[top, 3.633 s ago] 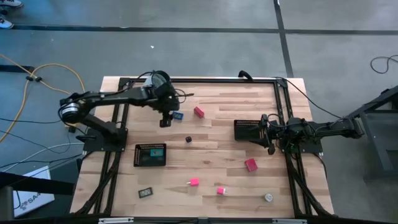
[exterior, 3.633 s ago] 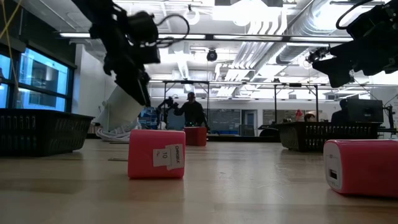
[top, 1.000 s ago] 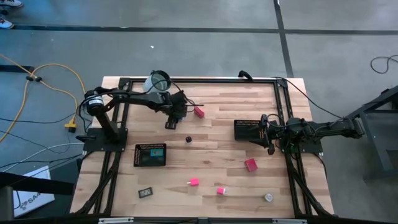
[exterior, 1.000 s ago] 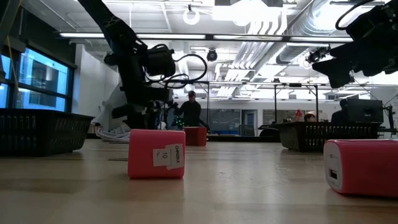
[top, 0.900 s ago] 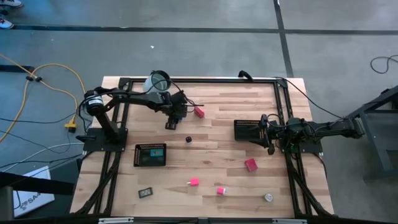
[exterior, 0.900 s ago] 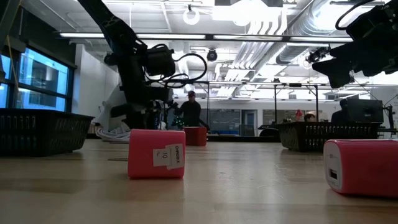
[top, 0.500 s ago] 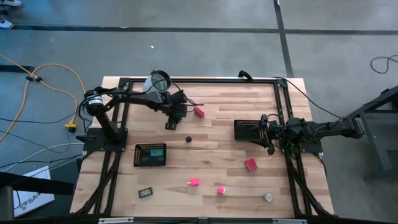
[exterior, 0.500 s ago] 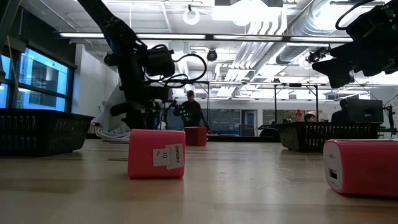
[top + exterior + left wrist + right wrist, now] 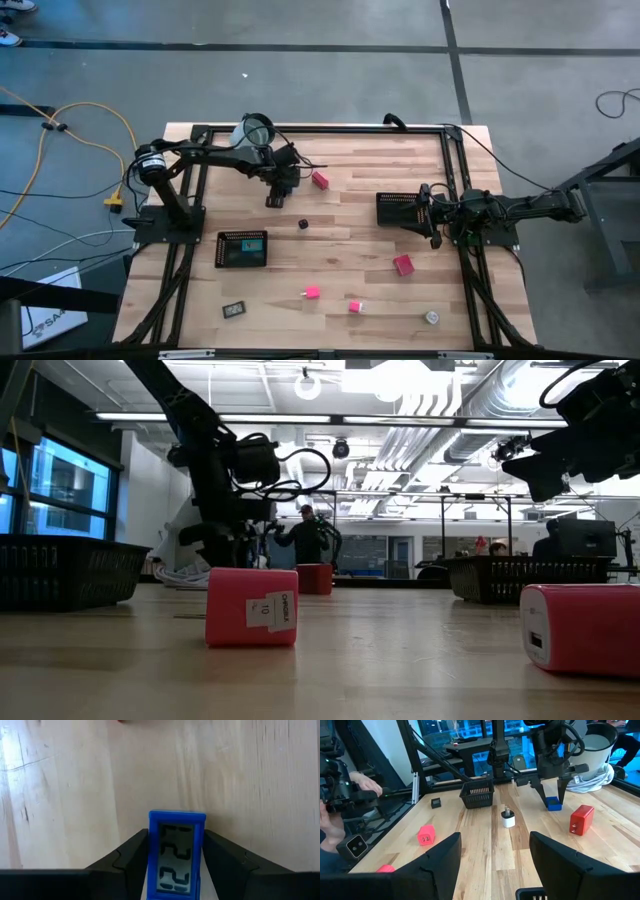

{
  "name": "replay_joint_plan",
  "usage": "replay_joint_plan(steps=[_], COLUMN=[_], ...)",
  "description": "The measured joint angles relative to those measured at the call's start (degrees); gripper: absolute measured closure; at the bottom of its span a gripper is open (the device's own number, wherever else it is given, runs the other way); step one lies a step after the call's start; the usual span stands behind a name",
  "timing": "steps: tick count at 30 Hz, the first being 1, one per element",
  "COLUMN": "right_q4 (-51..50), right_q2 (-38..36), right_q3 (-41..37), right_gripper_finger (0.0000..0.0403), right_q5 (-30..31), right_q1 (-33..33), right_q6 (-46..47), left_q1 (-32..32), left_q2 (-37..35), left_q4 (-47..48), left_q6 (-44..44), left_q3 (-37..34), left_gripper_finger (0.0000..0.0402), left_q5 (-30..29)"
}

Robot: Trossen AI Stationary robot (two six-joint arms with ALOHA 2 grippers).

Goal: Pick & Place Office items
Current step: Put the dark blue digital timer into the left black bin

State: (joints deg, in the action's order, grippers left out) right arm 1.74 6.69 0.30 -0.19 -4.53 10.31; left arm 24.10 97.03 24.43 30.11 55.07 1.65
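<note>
Blue plastic digital clock (image 9: 177, 852) stands on the wooden surface (image 9: 350, 215) near its far left, between the fingers of the left gripper (image 9: 273, 199), which flank its sides; full clamping cannot be confirmed. Risk: a loose or off-centre hold lets it tip or slip on lifting. Right gripper (image 9: 436, 222) waits, spread wide, beside the black mesh tray (image 9: 396, 209).

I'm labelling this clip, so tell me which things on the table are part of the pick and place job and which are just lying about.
Part of the job:
- blue clock, between the left tool's fingers
- red block
- dark cube
- pink blocks
- black-framed rectangle
- whitish round piece

Just lying about:
- two black mesh trays
- glass jar
- right tool, waiting by its tray
</note>
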Motion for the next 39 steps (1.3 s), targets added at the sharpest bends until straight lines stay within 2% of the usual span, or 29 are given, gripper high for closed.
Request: replay_joint_plan(steps=[5,29,39], right_q4=[0.00,0.00,0.00], right_q2=[-0.01,0.01,0.00], right_q3=[-0.01,-0.01,-0.01], right_gripper_finger=[0.0180,0.0180,0.0180], right_q5=[0.00,0.00,0.00], right_q1=[-0.01,-0.01,-0.01], right_q6=[-0.02,-0.02,-0.02], left_q1=[0.00,-0.02,-0.16], left_q2=[-0.02,-0.13,-0.17], left_q4=[-0.02,0.18,6.32], left_q6=[-0.15,-0.11,-1.26], left_q3=[0.00,0.09,4.04], left_gripper_finger=[0.0249,0.0248,0.0249], left_q5=[0.02,-0.26,-0.24])
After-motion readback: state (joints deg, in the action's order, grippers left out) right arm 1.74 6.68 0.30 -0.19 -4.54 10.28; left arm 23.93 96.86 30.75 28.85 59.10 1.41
